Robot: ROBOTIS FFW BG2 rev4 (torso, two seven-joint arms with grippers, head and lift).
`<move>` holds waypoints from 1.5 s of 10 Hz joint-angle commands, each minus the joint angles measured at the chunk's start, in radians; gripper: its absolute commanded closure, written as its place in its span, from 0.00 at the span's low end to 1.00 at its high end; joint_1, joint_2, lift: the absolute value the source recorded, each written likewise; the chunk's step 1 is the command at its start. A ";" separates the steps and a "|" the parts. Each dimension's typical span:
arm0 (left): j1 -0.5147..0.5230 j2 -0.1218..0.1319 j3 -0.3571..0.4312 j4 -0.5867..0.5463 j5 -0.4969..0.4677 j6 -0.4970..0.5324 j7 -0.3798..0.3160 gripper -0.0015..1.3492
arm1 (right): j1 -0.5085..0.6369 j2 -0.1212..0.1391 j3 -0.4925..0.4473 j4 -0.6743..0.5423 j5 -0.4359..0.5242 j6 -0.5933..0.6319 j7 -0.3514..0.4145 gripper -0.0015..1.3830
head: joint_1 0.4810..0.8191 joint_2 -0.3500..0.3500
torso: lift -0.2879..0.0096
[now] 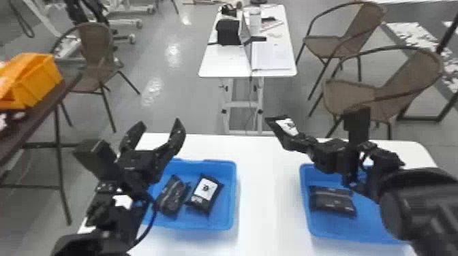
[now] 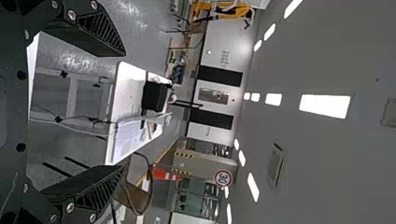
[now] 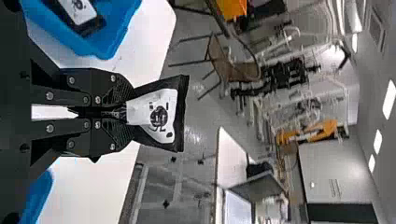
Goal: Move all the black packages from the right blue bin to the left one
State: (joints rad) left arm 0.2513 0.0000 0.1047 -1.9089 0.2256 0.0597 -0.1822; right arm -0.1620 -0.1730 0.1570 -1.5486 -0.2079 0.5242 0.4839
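Right gripper (image 3: 127,113) pinches a black package (image 3: 161,112) above the table (image 1: 265,204), best eased toward the head view's eight o'clock and passed to the wide-spread left gripper (image 1: 160,124), which should take hold before release

Wht. table (image 1: 265,204) w/ 2 blue bins on top.
Smooth flat top, rounded far R corner; L blue bin (image 1: 233,194) & R blue bin (image 1: 320,234) sit directly on it, side by side but well apart, wht. surface showing btwn. them & also btwn. their far rims & the table's far edge. Both bins upright, open side up, approx. rectangular w/ rounded corners.
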 commanded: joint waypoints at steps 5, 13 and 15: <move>-0.112 0.014 0.016 -0.021 0.256 0.400 -0.085 0.13 | -0.205 0.030 0.332 0.160 -0.119 -0.147 -0.005 0.78 | 0.63 0.81 | 0.97; -0.144 -0.003 0.006 0.037 0.219 0.359 -0.086 0.23 | -0.272 0.047 0.470 0.199 -0.243 -0.178 -0.011 0.78 | 0.63 0.92 | 0.97; -0.138 -0.003 -0.003 0.034 0.261 0.376 -0.056 0.84 | -0.271 0.049 0.470 0.206 -0.246 -0.178 -0.011 0.78 | 0.63 0.93 | 0.97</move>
State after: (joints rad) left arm 0.1110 0.0000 0.1029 -1.8757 0.4643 0.4321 -0.2405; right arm -0.4329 -0.1254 0.6274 -1.3442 -0.4539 0.3467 0.4723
